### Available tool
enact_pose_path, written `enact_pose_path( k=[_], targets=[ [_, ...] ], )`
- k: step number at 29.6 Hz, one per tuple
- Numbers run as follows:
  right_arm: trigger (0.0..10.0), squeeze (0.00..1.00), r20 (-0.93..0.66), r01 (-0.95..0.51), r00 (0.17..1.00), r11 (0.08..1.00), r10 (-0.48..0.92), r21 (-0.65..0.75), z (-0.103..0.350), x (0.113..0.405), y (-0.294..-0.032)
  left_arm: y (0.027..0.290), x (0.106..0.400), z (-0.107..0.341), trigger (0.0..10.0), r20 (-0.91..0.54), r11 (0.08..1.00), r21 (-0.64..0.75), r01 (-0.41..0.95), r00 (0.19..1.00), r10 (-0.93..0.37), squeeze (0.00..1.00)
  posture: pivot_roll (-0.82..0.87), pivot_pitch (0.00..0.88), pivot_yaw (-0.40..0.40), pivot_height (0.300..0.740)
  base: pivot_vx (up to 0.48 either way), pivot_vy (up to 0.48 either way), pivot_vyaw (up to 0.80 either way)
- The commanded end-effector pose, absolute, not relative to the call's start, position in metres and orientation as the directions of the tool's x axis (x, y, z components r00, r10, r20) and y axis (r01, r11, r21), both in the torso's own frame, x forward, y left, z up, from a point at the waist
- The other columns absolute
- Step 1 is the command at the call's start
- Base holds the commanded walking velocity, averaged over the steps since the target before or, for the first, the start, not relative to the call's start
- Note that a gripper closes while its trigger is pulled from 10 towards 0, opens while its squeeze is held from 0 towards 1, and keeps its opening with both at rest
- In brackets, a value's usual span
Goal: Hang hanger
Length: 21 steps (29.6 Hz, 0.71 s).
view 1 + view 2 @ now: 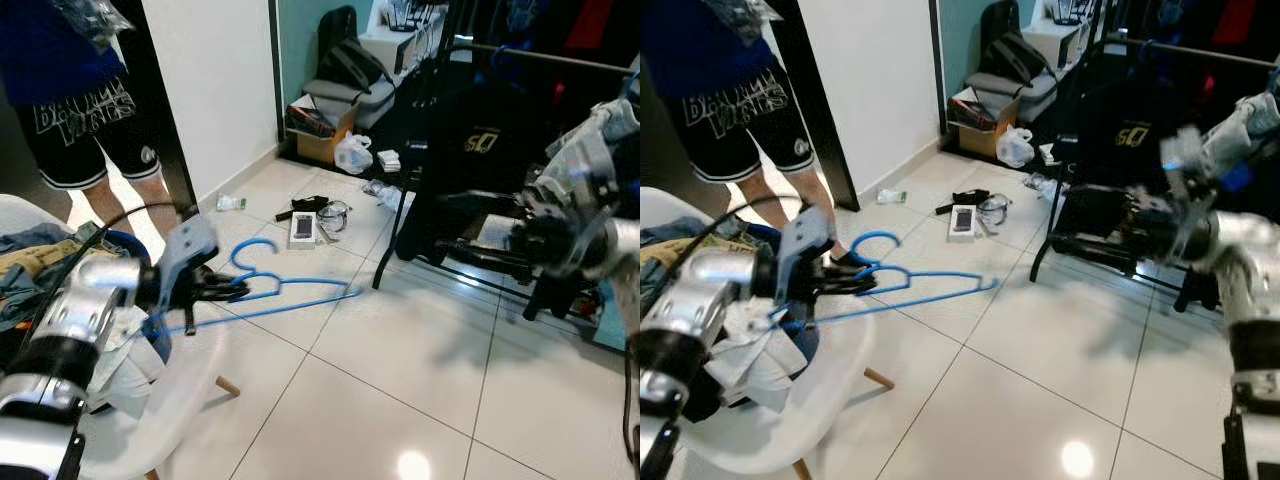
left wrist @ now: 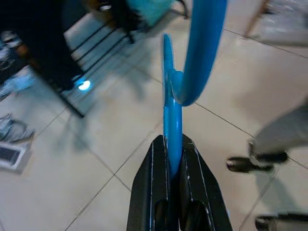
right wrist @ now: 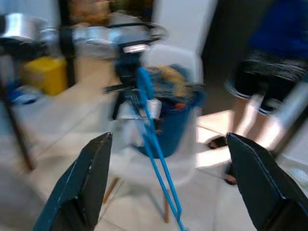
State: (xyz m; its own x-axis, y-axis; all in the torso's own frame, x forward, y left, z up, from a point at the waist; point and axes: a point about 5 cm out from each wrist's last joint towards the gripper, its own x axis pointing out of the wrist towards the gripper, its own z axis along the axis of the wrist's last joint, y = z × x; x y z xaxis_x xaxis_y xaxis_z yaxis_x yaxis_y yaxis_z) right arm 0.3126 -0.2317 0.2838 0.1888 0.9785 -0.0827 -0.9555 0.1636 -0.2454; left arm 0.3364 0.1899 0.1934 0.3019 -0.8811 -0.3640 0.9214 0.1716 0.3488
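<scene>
Across the pale tiled floor [image 1: 400,370], the biggest thing is the black clothes rack [image 1: 470,150] on the robot's right, with dark garments hanging from its rail and its legs standing on the tiles. A person in dark printed shorts [image 1: 85,125] stands at the far left beside a white wall and a black door edge. Close in on the left sits a white chair [image 1: 790,400], heaped with clothes and white cloth. Further back against the wall lies a clutter of bags, a cardboard box [image 1: 320,140] and a white plastic bag [image 1: 352,153], and a few small items lie scattered on the tiles near the rack's foot.

The blue hanger [image 1: 275,290] is held off the floor over the tiles just beyond the chair, well apart from the rack, upright with its hook pointing up. The left tool [image 1: 232,287] grips it near the neck; in the left wrist view the two black fingers [image 2: 149,192] are pressed tight on the blue bar just below the hook. The right tool [image 3: 168,183] is raised in front of the rack, blurred, its fingers [image 3: 84,185] spread wide with nothing between them, facing the hanger and chair.
</scene>
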Motion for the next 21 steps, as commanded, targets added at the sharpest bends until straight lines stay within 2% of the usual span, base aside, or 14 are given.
enact_pose_path(
  k=[1, 2, 3, 4, 5, 6, 8, 9, 11, 13, 21],
  targets=[
    [10.0, 0.0, -0.238, -0.964, 0.072, 0.006, 0.969, -0.267, 0.289, 0.311, -0.209, 0.173, 0.33, 0.2, 10.0, -0.404, 0.046, 0.378, 0.925, 0.21, -0.891, 0.0, -0.07, 0.0, 0.028, 0.74, 0.0, 0.0, 0.0],
    [10.0, 0.0, -0.238, -0.964, 0.072, 0.006, 0.969, -0.267, 0.289, 0.311, -0.209, 0.173, 0.33, 0.2, 10.0, -0.404, 0.046, 0.378, 0.925, 0.21, -0.891, 0.0, -0.07, 0.0, 0.028, 0.74, 0.0, 0.0, 0.0],
    [10.0, 0.0, -0.315, -0.956, 0.017, -0.076, 0.949, -0.282, 0.29, 0.31, -0.194, 0.158, 0.328, 0.207, 10.0, -0.396, -0.008, 0.409, 0.913, 0.17, -0.902, 0.0, -0.07, 0.0, 0.028, 0.74, 0.0, 0.0, 0.0],
    [10.0, 0.0, -0.315, -0.956, 0.017, -0.076, 0.949, -0.282, 0.29, 0.31, -0.194, 0.158, 0.328, 0.207, 10.0, -0.396, -0.008, 0.409, 0.913, 0.17, -0.902, 0.0, -0.07, 0.0, 0.028, 0.74, 0.0, 0.0, 0.0],
    [10.0, 0.0, -0.371, -0.947, -0.036, -0.15, 0.928, -0.284, 0.291, 0.308, -0.178, 0.146, 0.326, 0.214, 10.0, -0.392, -0.051, 0.433, 0.9, 0.137, -0.91, 0.0, -0.07, 0.0, 0.03, 0.74, 0.0, 0.0, 0.0],
    [10.0, 0.0, -0.371, -0.947, -0.036, -0.15, 0.928, -0.284, 0.291, 0.308, -0.178, 0.146, 0.326, 0.214, 10.0, -0.392, -0.051, 0.433, 0.9, 0.137, -0.91, 0.0, -0.07, 0.0, 0.03, 0.74, 0.0, 0.0, 0.0],
    [10.0, 0.0, -0.452, -0.926, -0.07, -0.227, 0.889, -0.302, 0.285, 0.314, -0.152, 0.127, 0.323, 0.227, 10.0, -0.363, -0.088, 0.471, 0.878, 0.102, -0.926, 0.0, -0.07, 0.0, 0.03, 0.74, 0.0, 0.0, 0.0],
    [10.0, 0.0, -0.452, -0.926, -0.07, -0.227, 0.889, -0.302, 0.285, 0.314, -0.152, 0.127, 0.323, 0.227, 10.0, -0.363, -0.088, 0.471, 0.878, 0.102, -0.926, 0.0, -0.07, 0.0, 0.03, 0.74, 0.0, 0.0, 0.0],
    [10.0, 0.0, -0.483, -0.924, -0.076, -0.244, 0.872, -0.294, 0.28, 0.319, -0.132, 0.116, 0.32, 0.235, 10.0, -0.359, -0.098, 0.484, 0.87, 0.095, -0.928, 0.0, -0.07, 0.0, 0.024, 0.74, 0.0, 0.0, 0.0],
    [10.0, 0.0, -0.483, -0.924, -0.076, -0.244, 0.872, -0.294, 0.28, 0.319, -0.132, 0.116, 0.32, 0.235, 10.0, -0.359, -0.098, 0.484, 0.87, 0.095, -0.928, 0.0, -0.07, 0.0, 0.024, 0.74, 0.0, 0.0, 0.0],
    [10.0, 0.0, -0.589, -0.943, 0.046, -0.159, 0.807, -0.292, 0.256, 0.329, -0.126, 0.114, 0.317, 0.241, 10.0, -0.366, -0.082, 0.486, 0.87, 0.117, -0.923, 0.0, -0.06, 0.0, 0.017, 0.74, 0.0, 0.0, 0.0]
  ],
)
